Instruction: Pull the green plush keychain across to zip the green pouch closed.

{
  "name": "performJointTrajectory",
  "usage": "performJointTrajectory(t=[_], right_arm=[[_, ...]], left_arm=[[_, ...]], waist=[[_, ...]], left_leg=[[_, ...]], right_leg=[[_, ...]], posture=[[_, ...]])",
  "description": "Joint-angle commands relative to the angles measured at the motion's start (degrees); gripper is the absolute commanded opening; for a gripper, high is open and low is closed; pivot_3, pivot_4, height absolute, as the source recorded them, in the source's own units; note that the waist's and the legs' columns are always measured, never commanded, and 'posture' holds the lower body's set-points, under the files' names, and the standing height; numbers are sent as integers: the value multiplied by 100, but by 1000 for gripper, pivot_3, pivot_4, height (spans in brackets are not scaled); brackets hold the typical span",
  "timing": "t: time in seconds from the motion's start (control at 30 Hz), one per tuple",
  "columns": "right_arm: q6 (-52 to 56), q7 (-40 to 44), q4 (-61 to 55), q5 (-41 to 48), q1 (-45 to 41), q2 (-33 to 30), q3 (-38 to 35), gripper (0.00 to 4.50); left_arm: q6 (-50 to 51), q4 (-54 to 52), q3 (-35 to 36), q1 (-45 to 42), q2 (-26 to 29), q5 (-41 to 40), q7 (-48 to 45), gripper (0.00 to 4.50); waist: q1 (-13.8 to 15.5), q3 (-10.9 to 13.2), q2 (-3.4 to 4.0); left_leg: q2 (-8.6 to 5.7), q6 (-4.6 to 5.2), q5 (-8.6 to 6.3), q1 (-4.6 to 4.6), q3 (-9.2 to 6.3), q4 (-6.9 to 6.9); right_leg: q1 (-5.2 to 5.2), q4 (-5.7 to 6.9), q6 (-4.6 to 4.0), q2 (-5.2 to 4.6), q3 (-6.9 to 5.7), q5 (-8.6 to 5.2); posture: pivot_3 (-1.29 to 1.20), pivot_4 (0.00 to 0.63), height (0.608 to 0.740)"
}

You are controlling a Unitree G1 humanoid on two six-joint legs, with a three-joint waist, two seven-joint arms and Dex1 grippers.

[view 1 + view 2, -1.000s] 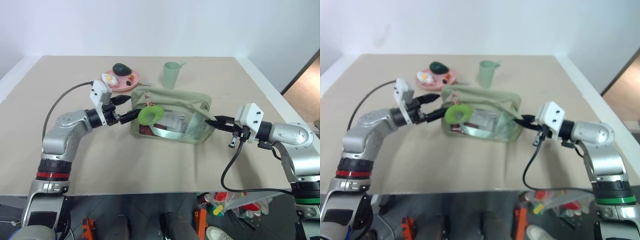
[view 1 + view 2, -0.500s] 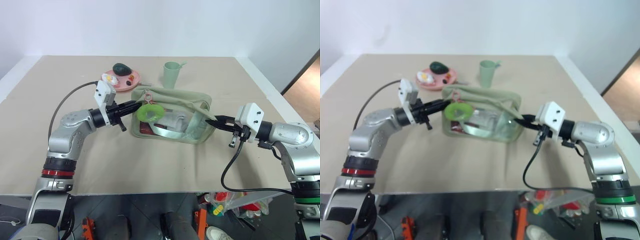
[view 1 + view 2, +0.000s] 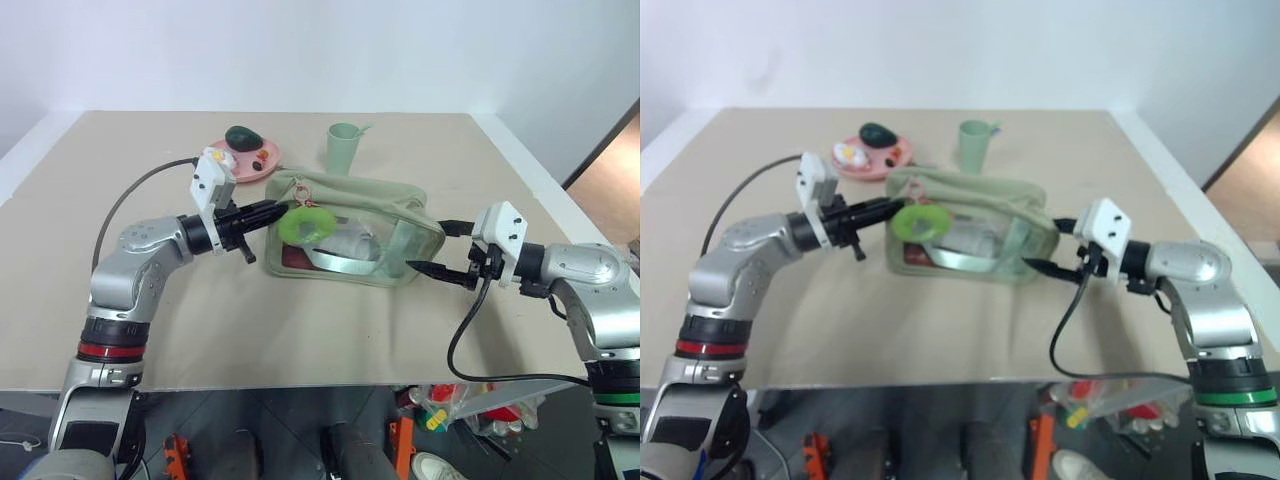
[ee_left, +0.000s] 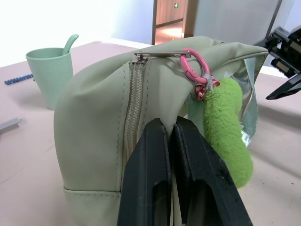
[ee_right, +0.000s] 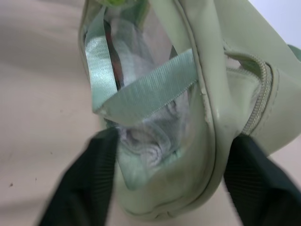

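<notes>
Boxy sage-green fabric pouch (image 3: 350, 232) mid-table. Lime fuzzy ring keychain (image 3: 305, 224) hangs by pink clasp at pouch's left end. Left gripper (image 3: 275, 212) pinched shut on pouch end fabric beside zipper. Right gripper (image 3: 440, 250) spread wide at right end, holding nothing. Zipper pull-across apparently not begun.

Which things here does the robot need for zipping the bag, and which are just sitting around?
For the job:
- green pouch
- green plush keychain, clipped by a pink clasp to the zipper pull
- left pincer, shut at the pouch's end
- right pincer, open at the other end

Just lying about:
- pale green cup
- pink plate of toy food
</notes>
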Motion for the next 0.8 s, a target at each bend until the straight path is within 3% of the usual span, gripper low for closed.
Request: performJointTrajectory(t=[0.03, 0.27, 0.43, 0.63, 0.8], right_arm=[[207, -171, -289, 103, -354, -293, -442, 4428], [1532, -928, -1391, 871, -1040, 77, -536, 4428], [3186, -2274, -2840, 2299, -1111, 1355, -197, 4428], [3273, -2488, -3151, 2126, -295, 1717, 338, 4428], [3139, -2416, -2844, 1919, -241, 1812, 562, 4428]], left_arm=[[129, -371, 95, 79, 90, -55, 168, 0], [623, -1075, 272, 307, 202, -286, 599, 0], [930, -1479, 379, 561, 187, -425, 985, 0], [970, -1670, 374, 758, 162, -474, 1222, 0], [890, -1669, 373, 781, 170, -441, 1290, 0]], waist=[[0, 0, 0], [-18, 0, 0], [-30, -1, -1], [23, -2, -4], [-5, -2, -4]], left_leg=[[0, 0, 0, 1, 0, 0], [5, 0, 0, 1, -2, -4], [14, 0, 0, 1, -6, -8], [4, 0, 0, -16, -24, -6], [-1, 0, 0, -17, -8, 6]], right_leg=[[0, 0, 0, 0, 0, 0], [-5, 1, -2, 4, 0, 0], [-7, 4, -5, 11, -1, -1], [-9, 5, -9, -2, -20, -15], [-9, 0, 1, -6, -8, -3]], posture=[[0, 150, 740], [0, 150, 740], [0, 150, 740], [0, 150, 740], [0, 150, 740]])
